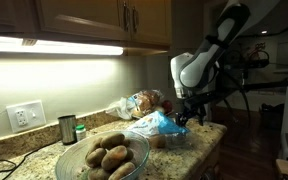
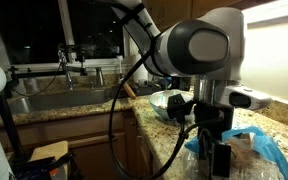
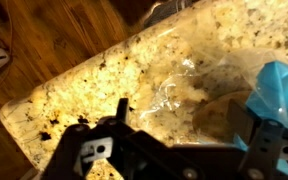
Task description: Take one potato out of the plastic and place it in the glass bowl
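Claw [image 3: 174, 140] was open: fingers apart, nothing between them. We hung just above the plastic bag [image 3: 189, 90], with clear film directly below the gap and the bag's blue part [image 3: 279, 90] out by one finger. A brownish lump [image 3: 219, 112] under the film, offset toward that finger, looked like a potato; we couldn't tell its long axis. The glass bowl [image 1: 102, 157] sat well beyond the bag. We judged a small sideways shift, then straight down.

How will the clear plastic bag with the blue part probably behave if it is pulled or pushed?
The plastic bag looks thin and wrinkled, so it is probably floppy and will crumple rather than move as one piece. Its glossy film may slip when pinched. On the smooth granite counter it likely slides if pushed.
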`<state>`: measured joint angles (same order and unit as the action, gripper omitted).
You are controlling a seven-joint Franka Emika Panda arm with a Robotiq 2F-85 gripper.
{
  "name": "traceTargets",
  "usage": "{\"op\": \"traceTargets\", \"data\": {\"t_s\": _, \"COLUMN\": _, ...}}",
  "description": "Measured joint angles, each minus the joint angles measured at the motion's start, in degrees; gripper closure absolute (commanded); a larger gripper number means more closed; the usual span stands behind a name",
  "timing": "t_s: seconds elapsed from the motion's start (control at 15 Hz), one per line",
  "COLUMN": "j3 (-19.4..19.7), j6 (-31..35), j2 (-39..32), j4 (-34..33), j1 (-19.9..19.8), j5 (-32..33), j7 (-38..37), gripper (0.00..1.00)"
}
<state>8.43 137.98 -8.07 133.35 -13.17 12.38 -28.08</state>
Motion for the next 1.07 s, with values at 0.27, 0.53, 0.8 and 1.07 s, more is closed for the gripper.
{"op": "traceTargets", "data": {"t_s": 0.27, "j3": 0.16, "j6": 1.14, "j2": 0.0, "j4": 0.31, "j1": 0.42, "j5": -2.44, "j7": 3.39, "gripper": 0.0}}
{"op": "traceTargets", "data": {"t_s": 0.53, "j3": 0.38, "j6": 4.0, "j2": 0.01, "j4": 0.95, "j1": 0.68, "j5": -2.49, "j7": 3.1, "gripper": 0.0}}
{"op": "traceTargets", "data": {"t_s": 0.8, "j3": 2.37, "j6": 10.81, "j2": 0.01, "j4": 2.85, "j1": 2.32, "j5": 1.09, "j7": -4.35, "gripper": 0.0}}
{"op": "traceTargets", "data": {"t_s": 1.07, "j3": 4.77, "j6": 13.11, "j2": 0.01, "j4": 3.62, "j1": 4.15, "j5": 7.45, "j7": -14.45, "gripper": 0.0}}
